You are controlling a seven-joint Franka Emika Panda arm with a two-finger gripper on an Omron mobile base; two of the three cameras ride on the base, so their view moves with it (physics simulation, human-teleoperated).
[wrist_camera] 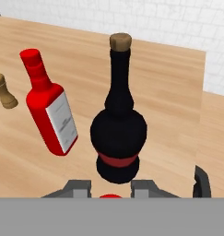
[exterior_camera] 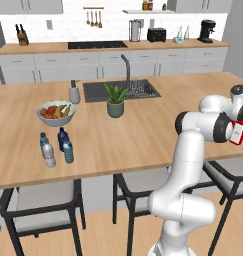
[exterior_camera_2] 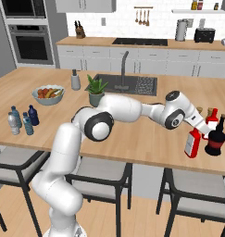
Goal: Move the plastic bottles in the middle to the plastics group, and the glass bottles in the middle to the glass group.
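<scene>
Two red bottles are seen beside the squat dark bottle (exterior_camera_2: 215, 139) at the counter's (exterior_camera_2: 132, 139) right end. One red bottle (exterior_camera_2: 192, 143), tilted, is clamped in the gripper (exterior_camera_2: 200, 131) just left of the dark bottle; the second red bottle (exterior_camera_2: 211, 118) stands behind it.

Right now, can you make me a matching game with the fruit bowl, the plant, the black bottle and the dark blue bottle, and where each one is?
Things:
1. fruit bowl
2. potted plant
3. black bottle
4. dark blue bottle

Places:
A. in front of the sink
B. among the small water bottles
C. near the soap dispenser
D. next to a red bottle

Pairs: 1-C, 2-A, 3-D, 4-B
</scene>
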